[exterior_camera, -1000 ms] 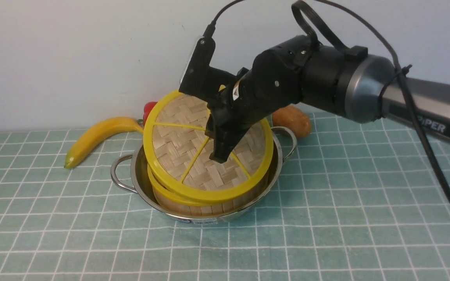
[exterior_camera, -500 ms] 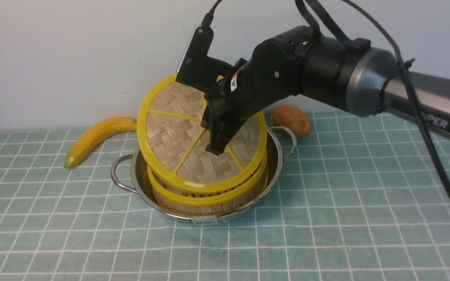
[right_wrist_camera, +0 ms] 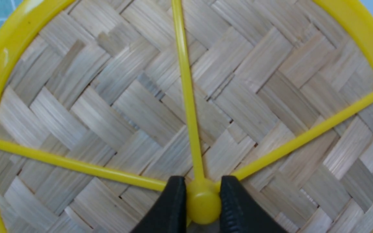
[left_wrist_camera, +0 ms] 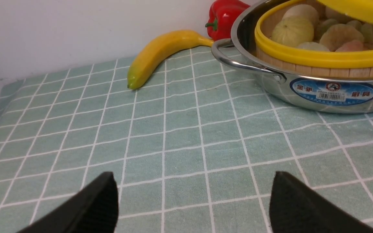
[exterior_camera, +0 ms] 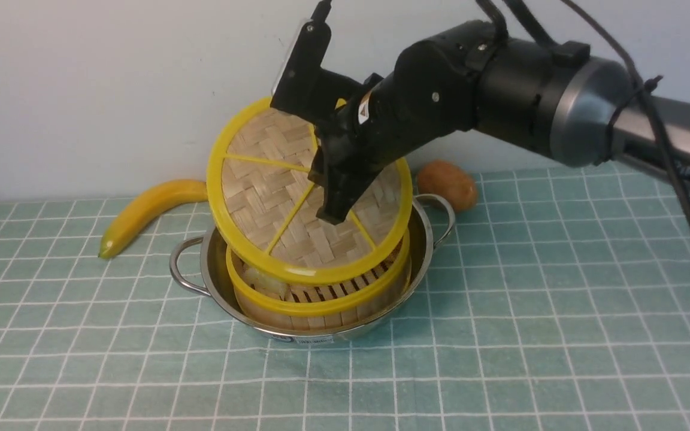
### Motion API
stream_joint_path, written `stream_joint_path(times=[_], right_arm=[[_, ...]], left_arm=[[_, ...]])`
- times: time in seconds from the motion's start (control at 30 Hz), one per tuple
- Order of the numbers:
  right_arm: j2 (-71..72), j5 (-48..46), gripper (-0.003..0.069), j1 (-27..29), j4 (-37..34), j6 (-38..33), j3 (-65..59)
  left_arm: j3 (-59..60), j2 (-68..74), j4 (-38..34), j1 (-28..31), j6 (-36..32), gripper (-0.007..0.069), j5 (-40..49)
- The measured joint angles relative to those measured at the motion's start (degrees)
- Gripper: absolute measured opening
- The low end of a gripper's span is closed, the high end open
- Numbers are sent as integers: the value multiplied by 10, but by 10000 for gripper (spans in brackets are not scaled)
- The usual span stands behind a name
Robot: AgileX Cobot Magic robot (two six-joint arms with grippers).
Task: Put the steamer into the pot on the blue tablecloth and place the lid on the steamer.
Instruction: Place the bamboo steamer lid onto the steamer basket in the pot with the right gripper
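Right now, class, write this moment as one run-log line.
steamer: in pot; lid: tilted above steamer, not seated; right jaws: shut on lid hub; left jaws: open, empty

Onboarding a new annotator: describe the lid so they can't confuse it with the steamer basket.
Find the steel pot in the middle of the checked cloth; a deep, yellow-rimmed basket sits inside it. The lid is the disc the right gripper holds tilted over that basket, pinched at its centre. Unlike the slatted basket, it is flat and woven, with yellow spokes.
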State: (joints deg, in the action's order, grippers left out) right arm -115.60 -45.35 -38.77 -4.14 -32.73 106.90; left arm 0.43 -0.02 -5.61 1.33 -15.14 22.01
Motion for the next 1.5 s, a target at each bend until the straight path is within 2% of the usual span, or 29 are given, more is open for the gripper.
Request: stream_joint_path(times=[0.33, 0.87, 1.5], right_arm=[[9, -88, 146, 0, 0, 31, 2], [-39, -10, 146, 0, 9, -8, 1], [-58, 26, 146, 0, 0, -33, 1]], left_arm=[[0, 0, 0, 0, 0, 578, 0], [0, 0, 0, 0, 0, 578, 0], [0, 0, 0, 0, 0, 578, 0]])
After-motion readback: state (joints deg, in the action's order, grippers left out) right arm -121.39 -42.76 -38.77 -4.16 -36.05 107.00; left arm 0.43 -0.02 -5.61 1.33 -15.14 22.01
